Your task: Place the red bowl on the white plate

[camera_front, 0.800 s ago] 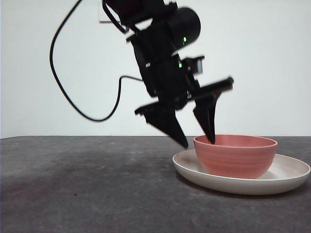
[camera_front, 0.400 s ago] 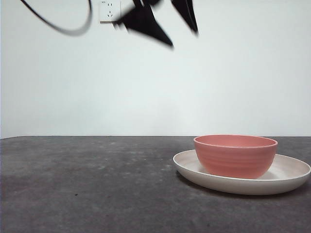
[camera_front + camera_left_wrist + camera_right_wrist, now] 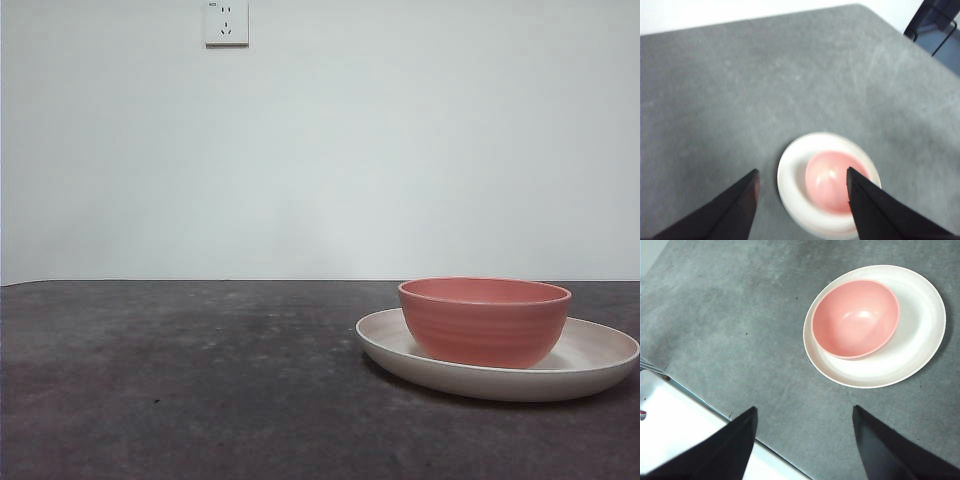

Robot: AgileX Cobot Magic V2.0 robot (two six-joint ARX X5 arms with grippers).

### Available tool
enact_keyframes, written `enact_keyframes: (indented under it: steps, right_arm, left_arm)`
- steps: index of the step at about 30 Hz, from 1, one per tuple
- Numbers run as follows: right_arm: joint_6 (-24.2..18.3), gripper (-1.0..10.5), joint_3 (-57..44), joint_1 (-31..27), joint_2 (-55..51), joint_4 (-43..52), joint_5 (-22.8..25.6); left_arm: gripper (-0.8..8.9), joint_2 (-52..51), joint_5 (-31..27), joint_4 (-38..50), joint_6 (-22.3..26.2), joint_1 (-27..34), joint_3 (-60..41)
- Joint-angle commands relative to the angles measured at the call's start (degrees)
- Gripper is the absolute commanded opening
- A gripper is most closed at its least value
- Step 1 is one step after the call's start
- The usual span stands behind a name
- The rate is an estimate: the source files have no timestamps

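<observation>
The red bowl (image 3: pixel 485 320) stands upright on the white plate (image 3: pixel 590 362) at the right of the table, nearer the plate's left side. From high above, the left wrist view shows the red bowl (image 3: pixel 829 181) on the white plate (image 3: pixel 792 170) between the tips of my left gripper (image 3: pixel 802 176), which is open and empty. My right gripper (image 3: pixel 805 414) is also open and empty, well off to the side of the red bowl (image 3: pixel 856 319) and the white plate (image 3: pixel 920 335). Neither gripper appears in the front view.
The dark grey table (image 3: pixel 180 380) runs back to a white wall with a power socket (image 3: pixel 226 22). A white edge (image 3: pixel 675 435) borders the table in the right wrist view. A dark frame (image 3: pixel 935 25) stands beyond a far table corner.
The gripper that had one jaw inside the bowl and the other outside its rim rose up and left the front view. The bowl stayed on the plate.
</observation>
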Motion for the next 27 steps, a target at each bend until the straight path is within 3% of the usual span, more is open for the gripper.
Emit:
enact_keyframes:
  steps: [1, 8, 14, 18, 27]
  right_arm:
    - [-0.24, 3.0, 1.05, 0.11, 0.37, 0.28, 0.15]
    - [-0.24, 3.0, 1.03, 0.11, 0.39, 0.28, 0.15]
    - [-0.24, 3.0, 1.01, 0.11, 0.44, 0.04, 0.15]
    - [-0.13, 3.0, 0.98, 0.11, 0.44, 0.04, 0.33]
    - [1.44, 3.0, 0.90, -0.39, 3.41, 1.75, 8.11]
  left_arm:
    - [2.81, -4.37, 1.14, 0.02, 1.79, 0.00, -5.11]
    - [2.81, -13.70, 12.70, -0.70, 2.71, 0.00, -18.01]
    - [2.79, -16.79, 21.40, -0.79, 2.91, -0.07, -22.27]
    - [2.79, -16.76, 21.75, -1.79, 2.97, -0.09, -22.32]
    - [2.80, -16.76, 21.75, -1.92, 3.19, -0.09, -22.32]
